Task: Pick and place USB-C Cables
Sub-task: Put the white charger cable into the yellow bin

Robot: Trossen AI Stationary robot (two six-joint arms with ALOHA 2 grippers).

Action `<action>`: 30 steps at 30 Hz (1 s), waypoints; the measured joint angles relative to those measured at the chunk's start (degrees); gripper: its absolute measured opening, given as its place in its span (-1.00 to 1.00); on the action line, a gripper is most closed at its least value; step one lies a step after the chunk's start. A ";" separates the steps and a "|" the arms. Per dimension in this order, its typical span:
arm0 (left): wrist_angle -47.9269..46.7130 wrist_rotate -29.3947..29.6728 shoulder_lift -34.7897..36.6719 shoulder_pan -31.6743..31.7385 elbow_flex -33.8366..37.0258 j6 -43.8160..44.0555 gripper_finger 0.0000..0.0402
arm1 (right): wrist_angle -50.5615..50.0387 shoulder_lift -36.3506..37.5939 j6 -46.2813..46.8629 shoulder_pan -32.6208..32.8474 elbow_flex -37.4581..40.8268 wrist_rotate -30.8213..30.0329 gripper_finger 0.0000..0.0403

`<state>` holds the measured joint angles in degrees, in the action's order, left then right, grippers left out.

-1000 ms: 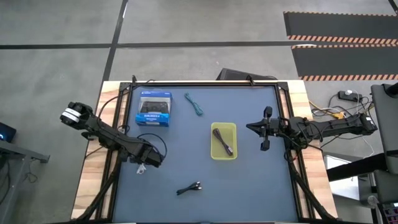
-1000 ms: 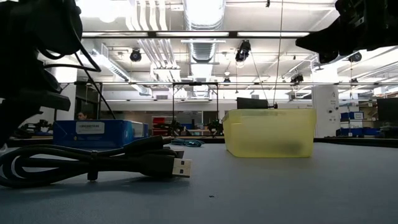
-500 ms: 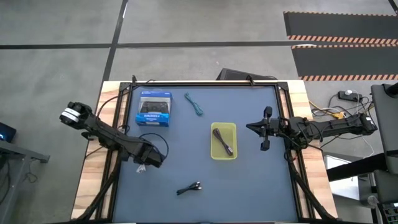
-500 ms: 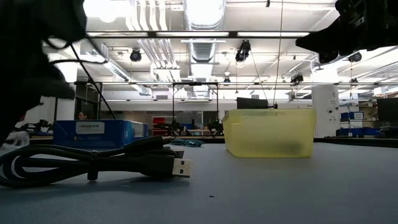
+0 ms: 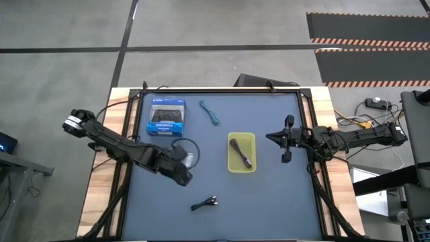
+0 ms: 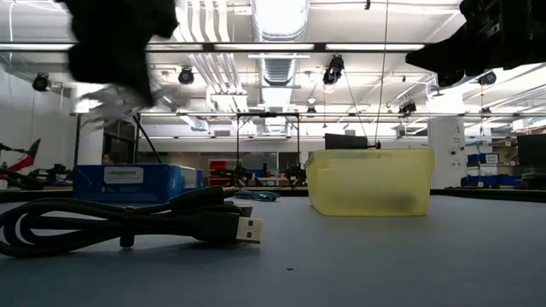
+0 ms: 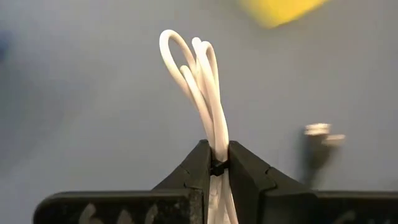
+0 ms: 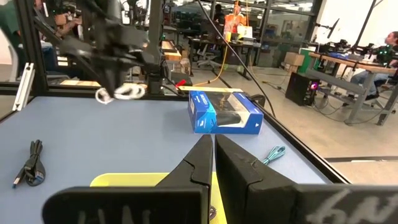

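Note:
My left gripper (image 5: pixel 189 162) is shut on the white cable (image 7: pixel 198 81) above the mat, left of the yellow bin (image 5: pixel 232 163). It also shows in the low view (image 6: pixel 115 94) and the right wrist view (image 8: pixel 122 93). The dark purple cable (image 5: pixel 241 152) lies in the bin. The teal cable (image 5: pixel 211 113) lies flat on the mat at the far side, the black cable (image 5: pixel 204 202) near the front. My right gripper (image 5: pixel 285 140) is shut and empty, right of the bin. My left gripper pinches the white cable's bundled strands (image 7: pixel 217 148) between its two fingers. The fingers lie across the bundle and slant down toward the table's right. The looped end (image 7: pixel 176 46) stands out past the fingertips. The cable is lifted clear of the mat.
A blue box (image 5: pixel 167 118) lies at the far left of the mat, beside the teal cable. The black cable (image 6: pixel 128 223) lies close to the low camera. A dark frame (image 5: pixel 222 89) borders the mat. Bare mat lies between the bin and the black cable.
My left gripper has risen from the mat near the table's left edge and gone toward the table's right, toward the yellow bin. The white cable has gone with it, lifted clear of the mat. My right arm has kept still.

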<state>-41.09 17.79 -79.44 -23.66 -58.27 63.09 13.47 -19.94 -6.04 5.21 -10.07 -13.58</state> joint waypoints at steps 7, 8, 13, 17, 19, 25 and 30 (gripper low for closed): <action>26.82 1.33 -0.17 0.75 0.67 -30.79 -0.87 | 0.00 -0.04 0.03 0.00 0.00 0.02 -0.96; 29.38 1.35 -0.20 0.83 0.67 -34.01 -0.87 | 0.00 -0.04 0.03 0.00 0.00 0.03 -0.96; 38.69 1.45 -0.22 0.94 0.67 -46.02 -0.87 | 0.02 -0.04 1.61 0.00 0.00 1.36 -0.96; 44.26 1.61 -0.24 1.02 0.69 -52.83 -0.87 | 0.17 -0.48 4.79 0.02 0.00 5.97 -0.96; 46.60 1.66 -0.24 1.11 0.72 -55.82 -0.87 | 1.03 -1.31 6.49 0.17 0.02 7.15 -0.96; 55.14 1.68 -0.24 1.16 1.86 -63.76 -0.87 | 14.30 -5.65 8.02 2.24 4.31 7.61 -0.96; 66.99 1.65 -0.25 1.18 6.79 -68.09 -0.87 | 29.70 -10.81 8.66 3.82 9.37 7.60 -0.96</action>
<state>25.90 19.44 -79.69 -22.48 -51.49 -5.00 43.17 -30.76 2.62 9.03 -0.69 -5.99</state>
